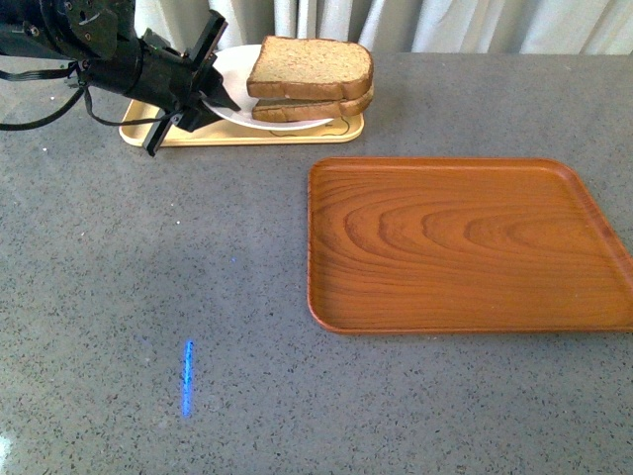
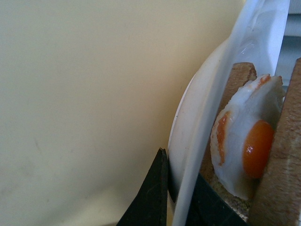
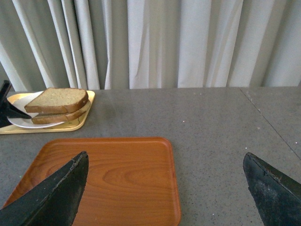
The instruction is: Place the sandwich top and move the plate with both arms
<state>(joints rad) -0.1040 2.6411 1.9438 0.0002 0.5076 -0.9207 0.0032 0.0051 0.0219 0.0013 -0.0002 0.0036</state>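
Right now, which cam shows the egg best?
Left wrist view: the fried egg is close up, under the sandwich top. Front and right wrist views show the sandwich closed; egg hidden.

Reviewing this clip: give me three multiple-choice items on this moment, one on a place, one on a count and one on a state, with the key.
1. The plate sits over: A the wooden tray; B the yellow tray; C a metal rack.
2. Bread slices on the plate: A one; B two; C three.
3. The right gripper is: A open; B shut on bread; C shut on the plate.

Key:
1 B: the front view shows the plate within the yellow tray's outline, and the wooden tray holds nothing.
2 B: the sandwich top lies over one lower slice.
3 A: its fingers stand wide apart, nothing between them.
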